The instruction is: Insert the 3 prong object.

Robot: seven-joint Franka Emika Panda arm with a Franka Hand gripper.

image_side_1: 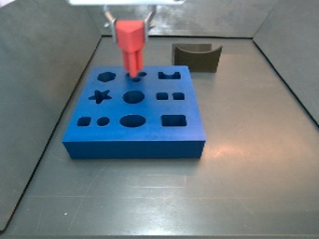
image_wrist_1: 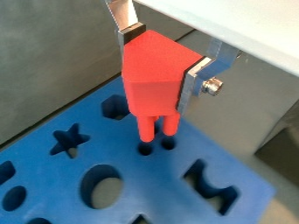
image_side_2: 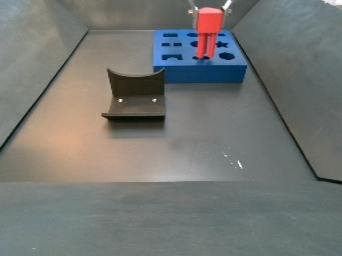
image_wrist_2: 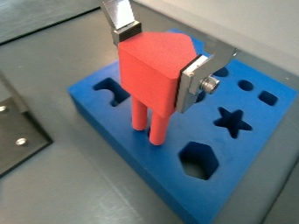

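1. The dark tabletop (image_side_1: 237, 177) carries the blue foam board with shaped cut-outs (image_side_1: 134, 131).
2. The red block with three prongs (image_wrist_1: 158, 74) stands upright, its prong tips above the board's small holes.
3. The hand (image_wrist_1: 163, 54) clamps the block between its plates.
4. Risk: slight misalignment may jam the prongs against hole edges.

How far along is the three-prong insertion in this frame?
Done: the tool grips the red three-prong piece over the blue block. In hand: the prongs are being lined up above their holes. Left: pressing the body down and letting go.
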